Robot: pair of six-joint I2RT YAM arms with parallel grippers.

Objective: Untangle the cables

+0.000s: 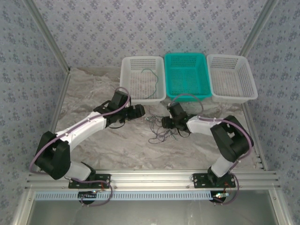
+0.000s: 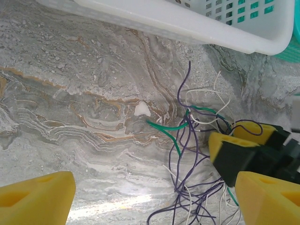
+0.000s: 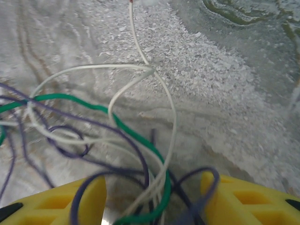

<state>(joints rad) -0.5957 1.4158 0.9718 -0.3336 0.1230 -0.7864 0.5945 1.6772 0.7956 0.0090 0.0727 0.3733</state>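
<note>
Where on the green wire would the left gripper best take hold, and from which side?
The green wire by its free end, which pokes out of the tangle onto bare table. Likely approach from above on that open side: no purple wires or white wires cross it there.

At the back of the grey marbled table [image 1: 93, 96] I see a white basket [image 1: 140, 99] on the left, a teal basket [image 1: 187, 96] in the middle, and another white basket [image 1: 234, 97] on the right.
</note>
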